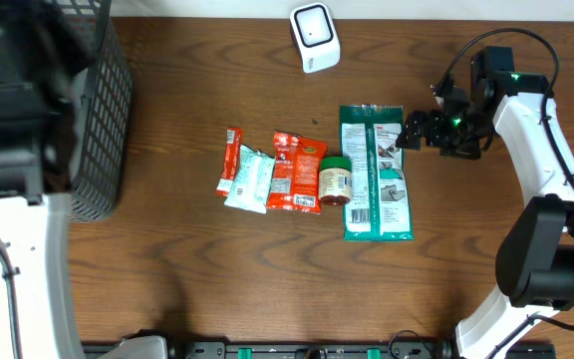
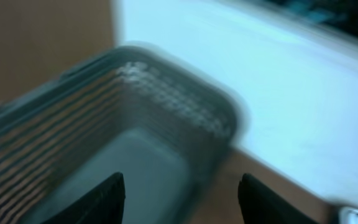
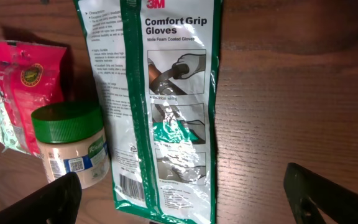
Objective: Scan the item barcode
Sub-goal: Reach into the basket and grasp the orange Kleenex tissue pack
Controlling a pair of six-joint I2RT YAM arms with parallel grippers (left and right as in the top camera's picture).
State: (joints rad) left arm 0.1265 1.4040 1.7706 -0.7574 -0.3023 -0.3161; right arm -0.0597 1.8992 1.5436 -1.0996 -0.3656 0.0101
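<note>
Closest in, the right arm (image 1: 551,269) rises from the near edge of the desk (image 1: 167,279), off to the near right of the glove packet (image 1: 376,172). The glove packet is a long green-and-white bag printed "Comfort Grip Gloves". It lies flat on the desk with its length running near to far. Its barcode (image 3: 127,183) faces up at the near end, on the left half.

A small jar (image 1: 335,180) with a green lid lies against the packet's left edge at about mid-length, lid toward the far side. Left of the jar, a red pouch (image 1: 297,172), a pale green wrapper (image 1: 250,179) and a slim red stick pack (image 1: 229,160) run away from the packet in a close row, each touching or overlapping the next.

The right end effector (image 1: 414,130) hangs just beside the packet's right edge, toward its far end. Its fingers (image 3: 58,198) are spread wide with nothing between them, and its camera looks down on the packet's printed face.

Well to the left of the packet stands a black mesh basket (image 1: 103,110). The left end effector (image 2: 179,205) is above it in a blurred wrist view, its two dark fingers apart and gripping nothing, with the basket's inside showing between them.

Farthest out, beyond the packet's far end and a little to its left, a white scanner (image 1: 314,37) sits near the desk's far edge.
</note>
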